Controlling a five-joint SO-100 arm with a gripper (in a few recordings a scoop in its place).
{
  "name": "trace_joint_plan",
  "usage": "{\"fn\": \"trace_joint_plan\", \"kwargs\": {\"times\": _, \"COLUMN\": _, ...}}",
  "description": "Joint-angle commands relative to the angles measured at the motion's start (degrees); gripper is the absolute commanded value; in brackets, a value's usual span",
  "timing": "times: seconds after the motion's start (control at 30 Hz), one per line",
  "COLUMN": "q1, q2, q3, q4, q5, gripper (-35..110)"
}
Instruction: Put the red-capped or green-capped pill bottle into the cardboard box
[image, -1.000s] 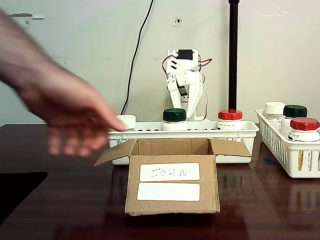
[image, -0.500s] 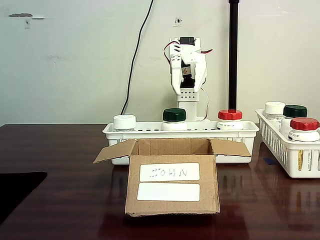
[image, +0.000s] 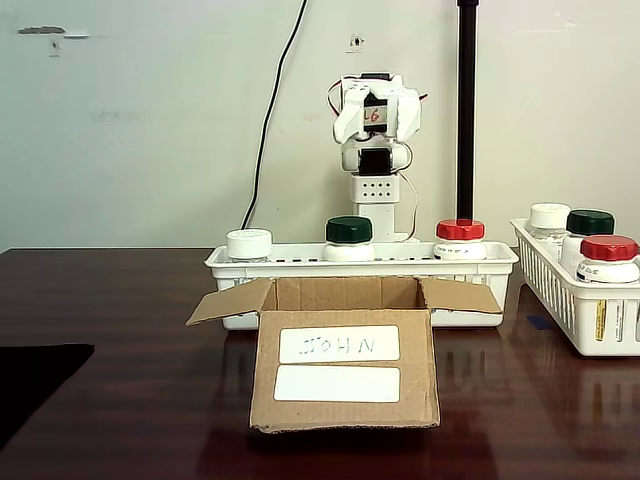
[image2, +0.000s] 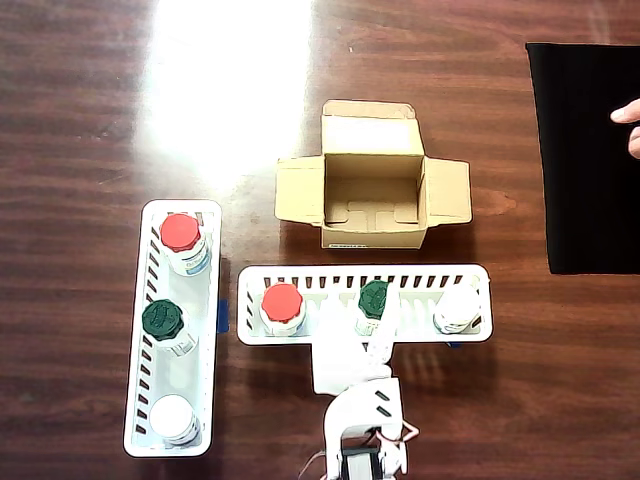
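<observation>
Both pictures are brightly lit and sharp, with no motion blur. In the overhead view a large white patch of glare from a light above washes out the dark wooden table (image2: 90, 120) at upper left, and the black mat (image2: 585, 160) at right is a flat dark shape with no detail. In the fixed view the polished tabletop (image: 120, 400) mirrors the cardboard box (image: 345, 375) and the white baskets (image: 590, 320) as soft reflections, the pale wall (image: 150, 120) is evenly lit, and shadows are faint.
</observation>
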Motion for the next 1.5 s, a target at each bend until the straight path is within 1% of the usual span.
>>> {"fn": "trace_joint_plan", "kwargs": {"times": 0.0, "q1": 0.53, "q2": -8.88, "q3": -7.29, "q4": -7.12, "q5": -1.32, "gripper": 57}}
{"fn": "trace_joint_plan", "kwargs": {"times": 0.17, "q1": 1.67, "q2": -22.50, "q3": -12.04, "q4": -17.93, "q5": -0.79, "gripper": 57}}
{"fn": "trace_joint_plan", "kwargs": {"times": 0.33, "q1": 3.43, "q2": -27.95, "q3": -8.96, "q4": -28.12, "q5": 2.99, "gripper": 57}}
{"fn": "trace_joint_plan", "kwargs": {"times": 0.53, "q1": 5.19, "q2": -29.62, "q3": -4.39, "q4": -33.49, "q5": 5.89, "gripper": 57}}
{"fn": "trace_joint_plan", "kwargs": {"times": 0.77, "q1": 8.35, "q2": -34.89, "q3": 0.79, "q4": -43.68, "q5": 7.91, "gripper": 57}}
{"fn": "trace_joint_plan", "kwargs": {"times": 1.03, "q1": 7.65, "q2": -33.84, "q3": 9.49, "q4": -50.89, "q5": 8.09, "gripper": 57}}
{"fn": "trace_joint_plan", "kwargs": {"times": 1.2, "q1": 6.24, "q2": -29.09, "q3": 14.94, "q4": -51.50, "q5": 8.00, "gripper": 57}}
{"fn": "trace_joint_plan", "kwargs": {"times": 1.33, "q1": 5.98, "q2": -30.06, "q3": 15.56, "q4": -51.94, "q5": 8.09, "gripper": 57}}
{"fn": "trace_joint_plan", "kwargs": {"times": 1.47, "q1": 5.71, "q2": -32.78, "q3": 15.29, "q4": -54.67, "q5": 7.82, "gripper": 57}}
